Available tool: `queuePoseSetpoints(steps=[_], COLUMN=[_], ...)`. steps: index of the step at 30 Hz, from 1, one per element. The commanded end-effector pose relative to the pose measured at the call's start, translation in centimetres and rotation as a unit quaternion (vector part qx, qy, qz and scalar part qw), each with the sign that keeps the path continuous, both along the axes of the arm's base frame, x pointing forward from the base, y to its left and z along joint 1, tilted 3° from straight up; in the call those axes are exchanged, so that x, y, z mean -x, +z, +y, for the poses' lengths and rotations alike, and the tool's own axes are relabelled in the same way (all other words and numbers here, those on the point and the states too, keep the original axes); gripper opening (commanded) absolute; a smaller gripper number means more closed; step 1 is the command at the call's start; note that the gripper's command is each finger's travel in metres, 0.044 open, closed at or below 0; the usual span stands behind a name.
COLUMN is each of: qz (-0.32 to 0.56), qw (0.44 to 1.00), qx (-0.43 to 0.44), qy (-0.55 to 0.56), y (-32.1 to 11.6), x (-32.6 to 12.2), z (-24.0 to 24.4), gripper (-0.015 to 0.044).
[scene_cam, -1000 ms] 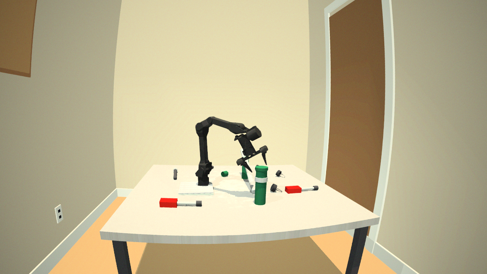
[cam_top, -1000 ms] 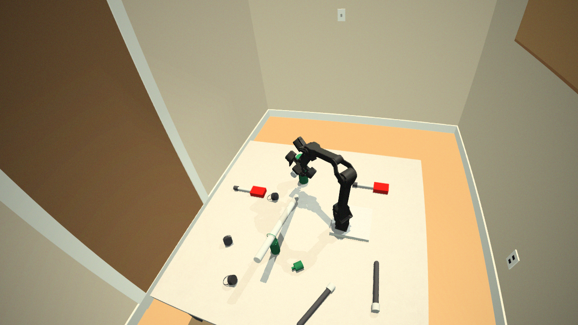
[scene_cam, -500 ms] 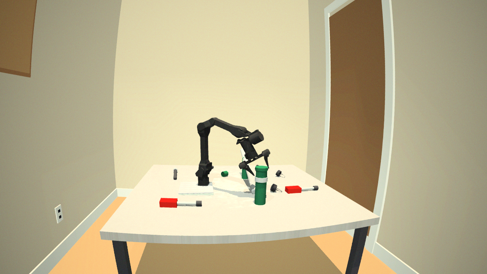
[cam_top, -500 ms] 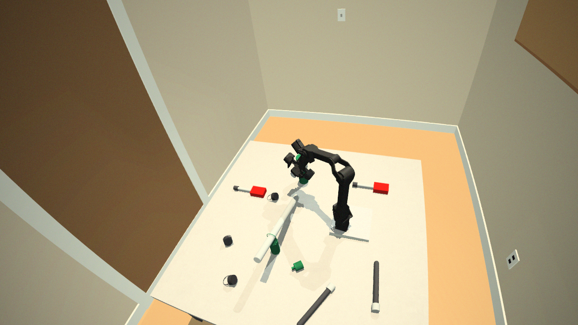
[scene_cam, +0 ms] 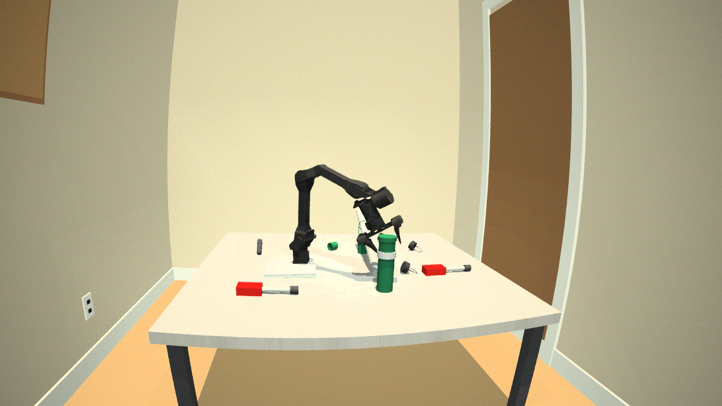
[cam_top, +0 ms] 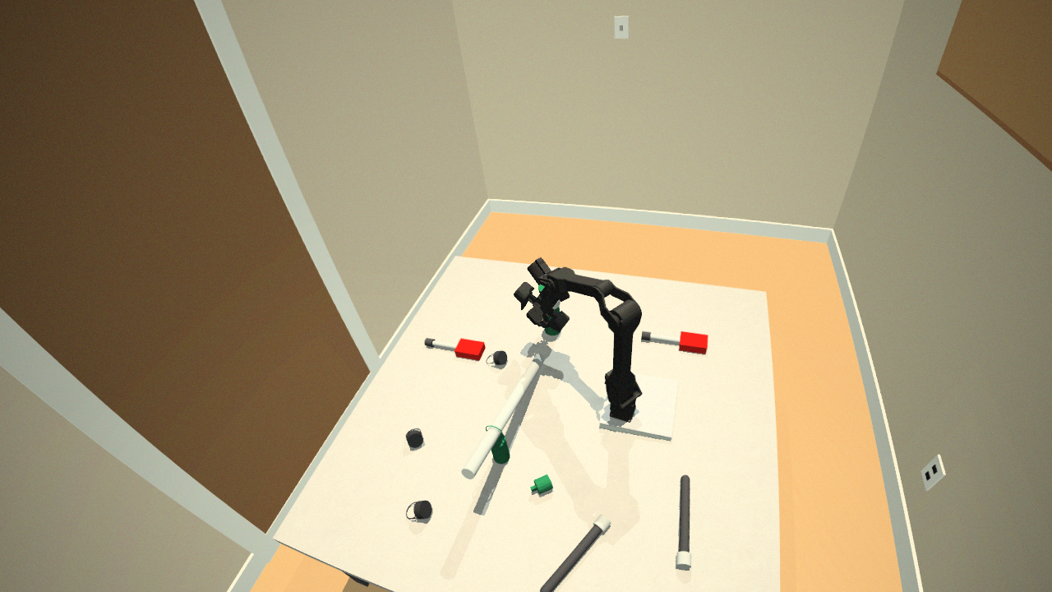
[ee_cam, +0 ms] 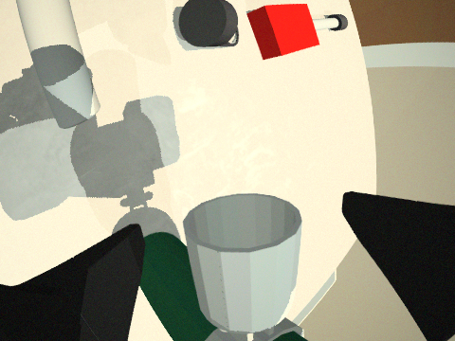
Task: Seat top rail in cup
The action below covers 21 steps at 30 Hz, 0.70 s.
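My gripper (scene_cam: 388, 246) (ee_cam: 248, 220) is open and empty, its fingers on either side of the pale grey rail-end cup (ee_cam: 244, 284), whose mouth is open and empty. The cup hangs on the brace band (scene_cam: 386, 255) high on the upright green big post (cam_top: 552, 330) (scene_cam: 384, 277) (ee_cam: 168, 284), below the post cap (scene_cam: 387, 237). The white top rail (cam_top: 507, 404) (ee_cam: 47, 24) runs through the loop cap's thin green ring on the small green post (cam_top: 500, 450) (scene_cam: 361, 249). Its near end slopes down low near the table, apart from the cup. The cup is hidden in the exterior view.
Black loop caps (cam_top: 500, 358) (cam_top: 414, 438) (cam_top: 422, 509) lie along the left side. Red-handled tools (cam_top: 469, 349) (cam_top: 693, 342) lie on both sides of the post. A loose green cap (cam_top: 542, 484) and dark tubes (cam_top: 685, 515) (cam_top: 574, 557) lie toward the front.
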<state>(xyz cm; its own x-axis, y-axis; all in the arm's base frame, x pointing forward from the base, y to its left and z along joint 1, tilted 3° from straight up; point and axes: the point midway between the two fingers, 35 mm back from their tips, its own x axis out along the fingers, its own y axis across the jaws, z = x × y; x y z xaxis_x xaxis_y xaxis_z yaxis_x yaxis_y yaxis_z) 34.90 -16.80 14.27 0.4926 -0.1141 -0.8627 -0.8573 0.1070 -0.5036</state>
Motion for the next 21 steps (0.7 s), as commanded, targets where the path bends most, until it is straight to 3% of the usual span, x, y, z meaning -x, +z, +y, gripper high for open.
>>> queuePoseSetpoints(steps=[1, 12, 21], qz=[0.005, 0.005, 0.005], qw=[1.0, 1.0, 1.0], qx=[-0.001, -0.001, -0.001], qy=[-0.002, -0.002, -0.002], y=[-0.9, -2.1, -2.1], x=[-0.1, -0.7, -0.7], z=[0.0, -0.1, -0.1], gripper=[0.044, 0.044, 0.0204])
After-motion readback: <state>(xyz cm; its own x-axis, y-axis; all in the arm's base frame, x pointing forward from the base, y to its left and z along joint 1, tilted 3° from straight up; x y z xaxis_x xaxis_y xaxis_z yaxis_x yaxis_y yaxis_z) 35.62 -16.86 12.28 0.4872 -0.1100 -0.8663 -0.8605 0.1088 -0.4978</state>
